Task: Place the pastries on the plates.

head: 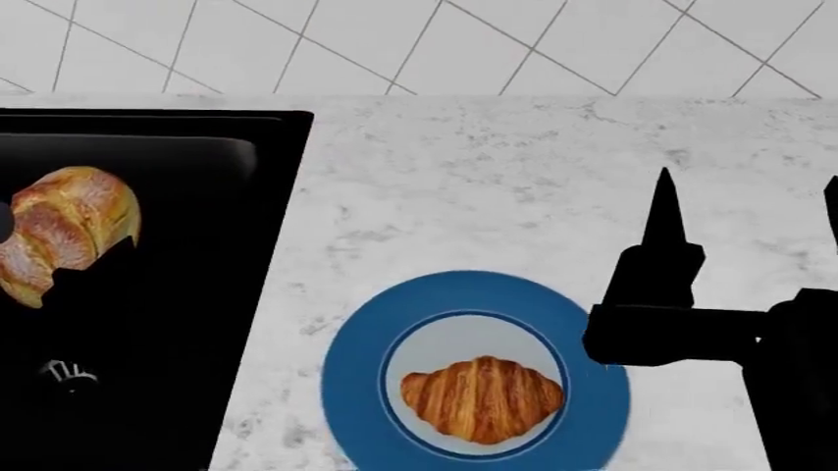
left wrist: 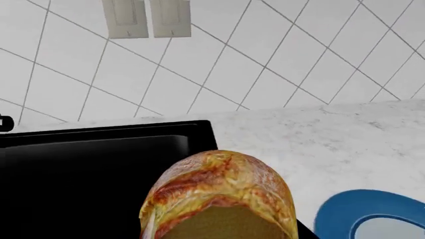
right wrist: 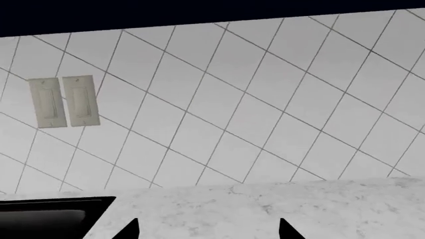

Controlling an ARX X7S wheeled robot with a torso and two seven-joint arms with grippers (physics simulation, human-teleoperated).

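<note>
The round golden-brown bread roll hangs over the black sink, with my left gripper shut on it; the dark fingers barely stand out against the sink. In the left wrist view the bread roll fills the lower middle and hides the fingers. The ridged croissant lies in the centre of the blue-rimmed plate, whose edge also shows as the blue-rimmed plate. My right gripper stands open above the counter, right of that plate, nothing between its fingers. The grey plate is out of view.
The black sink takes up the left side, beside a white marble counter. A tiled wall stands behind, with two wall switches.
</note>
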